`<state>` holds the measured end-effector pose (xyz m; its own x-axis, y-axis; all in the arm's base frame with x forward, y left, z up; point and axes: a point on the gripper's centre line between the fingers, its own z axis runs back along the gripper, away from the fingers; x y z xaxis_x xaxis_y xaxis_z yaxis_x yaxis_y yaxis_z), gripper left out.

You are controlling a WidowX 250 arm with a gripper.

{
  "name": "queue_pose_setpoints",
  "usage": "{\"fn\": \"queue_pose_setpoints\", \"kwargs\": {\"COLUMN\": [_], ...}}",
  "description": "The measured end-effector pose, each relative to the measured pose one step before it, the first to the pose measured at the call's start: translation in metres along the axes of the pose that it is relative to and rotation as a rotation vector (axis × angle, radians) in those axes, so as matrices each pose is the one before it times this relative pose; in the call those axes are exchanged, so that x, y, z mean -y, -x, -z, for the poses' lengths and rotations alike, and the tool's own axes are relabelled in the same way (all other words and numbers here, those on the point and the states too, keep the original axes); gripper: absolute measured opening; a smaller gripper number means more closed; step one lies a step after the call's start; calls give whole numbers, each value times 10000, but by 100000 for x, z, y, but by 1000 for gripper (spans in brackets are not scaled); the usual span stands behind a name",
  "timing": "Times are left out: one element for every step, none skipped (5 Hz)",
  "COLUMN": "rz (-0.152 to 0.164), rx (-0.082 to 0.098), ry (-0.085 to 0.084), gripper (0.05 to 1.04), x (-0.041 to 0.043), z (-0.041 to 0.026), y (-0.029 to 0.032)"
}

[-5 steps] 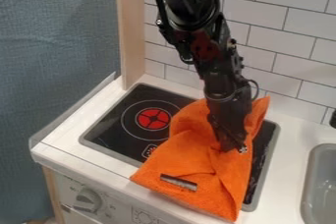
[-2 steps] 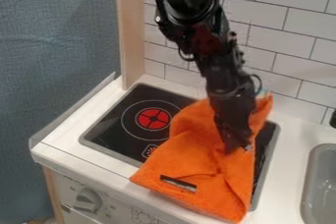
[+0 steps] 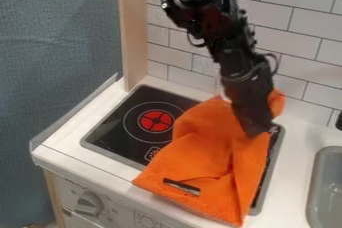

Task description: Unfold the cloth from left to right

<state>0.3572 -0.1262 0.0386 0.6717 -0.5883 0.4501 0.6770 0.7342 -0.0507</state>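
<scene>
See a rumpled orange fabric cloth (image 3: 207,147) over the right part of a black, flat stovetop (image 3: 113,134), set in the white worktop (image 3: 299,172). Cannot make out any writing on the cloth's dark, narrow label (image 3: 182,187), nor read the small marks around the pale round knob (image 3: 89,204). At the cloth's far right part, find the black pincer (image 3: 259,131); cannot tell whether clenched or released.

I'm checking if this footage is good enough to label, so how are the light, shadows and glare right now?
Camera view: soft light on the cloth, with darker creases along its folds; the gripper is so dark that its parts merge; no strong glare over the red burner mark; small pale glints inside the sink.
</scene>
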Motion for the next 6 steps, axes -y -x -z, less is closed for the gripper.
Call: {"fn": "queue_pose_setpoints", "kwargs": {"rz": [-377, -619, -271, -520, -121, 35], "rx": [202, -121, -324, -171, -67, -239], "ry": [-50, 198, 211, 245, 24, -135], "gripper": [58, 55, 77, 235, 499, 810], "x": [1978, 124, 726, 493, -6, -163], "z": [1058, 1484, 1413, 1304, 203, -10], "y": [-1779, -782, -343, 412, 171, 338]}}
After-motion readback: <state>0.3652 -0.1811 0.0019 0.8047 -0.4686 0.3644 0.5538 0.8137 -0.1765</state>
